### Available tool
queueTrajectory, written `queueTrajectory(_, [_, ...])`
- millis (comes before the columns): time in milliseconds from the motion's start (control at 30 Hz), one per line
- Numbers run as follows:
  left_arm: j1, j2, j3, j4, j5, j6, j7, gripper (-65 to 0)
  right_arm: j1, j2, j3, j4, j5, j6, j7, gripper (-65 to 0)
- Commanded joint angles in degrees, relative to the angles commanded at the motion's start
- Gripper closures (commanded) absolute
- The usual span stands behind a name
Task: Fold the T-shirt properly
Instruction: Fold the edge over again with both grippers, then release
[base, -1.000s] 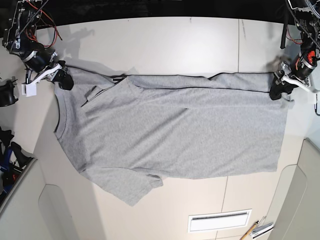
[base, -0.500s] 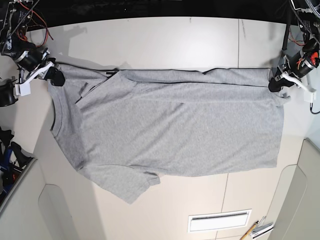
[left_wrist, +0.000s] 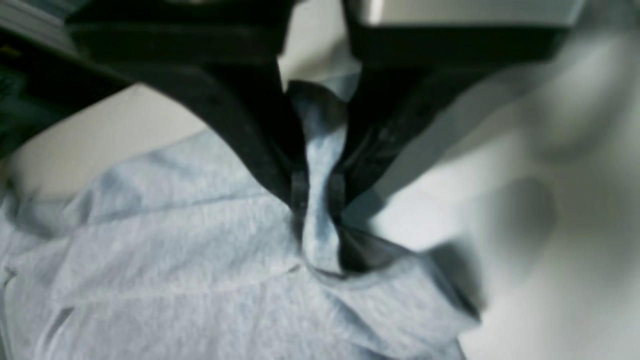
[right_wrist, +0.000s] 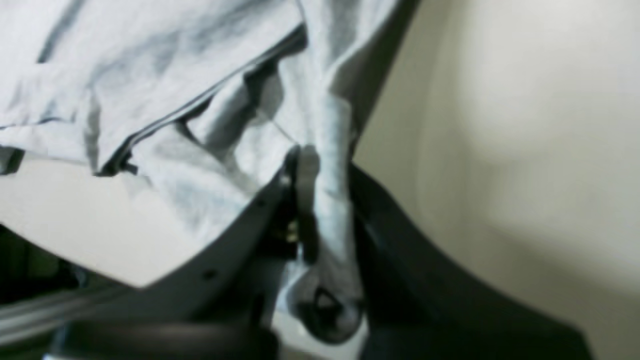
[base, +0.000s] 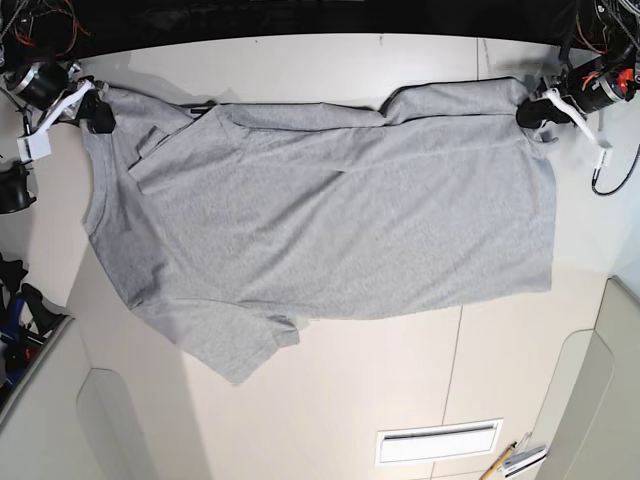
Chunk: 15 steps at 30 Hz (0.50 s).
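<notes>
Grey cotton T-shirt (base: 330, 230) spread across mid-table (base: 300, 55) in base view, long axis roughly 9 to 3 o'clock. Clamped at both far corners: left gripper (base: 535, 112) pinching cloth at 2 o'clock, right gripper (base: 98, 115) pinching cloth at 10 o'clock. Both wrist views show fabric between fingers. Bulk of the shirt lies toward 8 o'clock from the left gripper, toward 4 o'clock from the right. Neither arm nearer; each already on its own corner. Loose flap pokes out at 7 o'clock, straight lower edge runs from 6 to 4. Top band between grippers looks doubled and slightly sagging. Probably mid-stretch or dragging toward 12 to straighten before the next fold. Needs matched pull from both arms; uneven pull likely skews the long axis or bunches the 10 o'clock side. No container involved. White label-like rectangle (base: 438, 443) at 5 o'clock, pens (base: 505, 458) just beside.
</notes>
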<state>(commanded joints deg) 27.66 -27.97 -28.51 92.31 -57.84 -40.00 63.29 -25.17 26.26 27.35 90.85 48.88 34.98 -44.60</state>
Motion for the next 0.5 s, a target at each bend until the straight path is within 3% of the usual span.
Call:
queueTrajectory(200, [3.0, 0.0, -4.7, 2.3, 0.2, 0.0, 0.0, 0.0, -3.3, 2.3, 0.0, 1.6, 0.0, 0.0, -0.2, 0.0])
queueTrajectory(500, [3.0, 0.0, -4.9, 2.3, -1.5, 0.0, -0.5, 0.0, -3.3, 2.4, 0.0, 1.6, 0.0, -0.31, -0.4, 0.0])
